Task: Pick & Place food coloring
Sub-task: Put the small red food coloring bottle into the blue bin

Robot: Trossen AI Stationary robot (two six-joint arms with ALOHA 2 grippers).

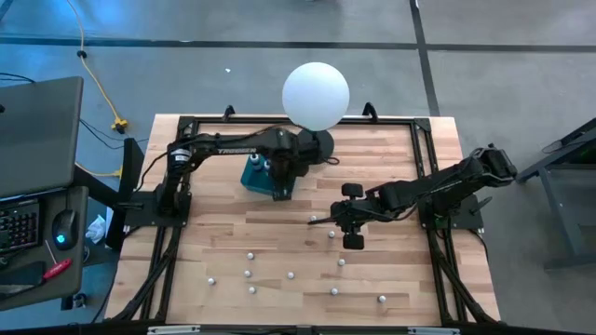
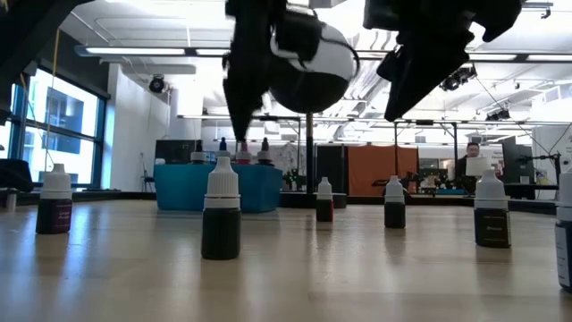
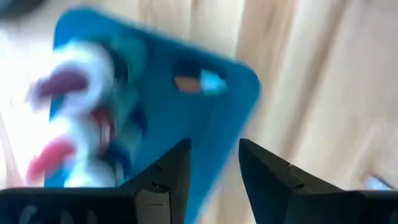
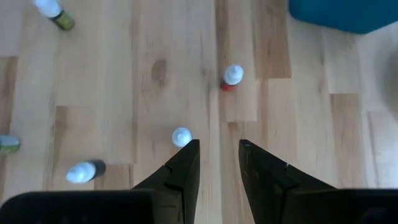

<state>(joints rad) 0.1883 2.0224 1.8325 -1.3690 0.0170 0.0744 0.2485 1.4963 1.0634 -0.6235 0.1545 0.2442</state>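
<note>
Nearest us a dark food coloring bottle (image 2: 221, 217), left gripper (image 3: 214, 163) empty, fingers parted over teal tray (image 1: 264, 180), right gripper (image 4: 219, 162) likewise parted above scattered bottles.

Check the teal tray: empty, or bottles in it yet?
Not empty. The tray holds a few bottles with coloured tops, standing at one end. The left pincer hovers over it, open and holding nothing.

Blurred bottles (image 3: 74, 118) in teal tray (image 3: 186, 124)

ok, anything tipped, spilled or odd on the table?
Nothing spilled or tipped that shows. Food coloring bottles stand scattered upright on the table; a few sit in the teal tray under the left claw.
</note>
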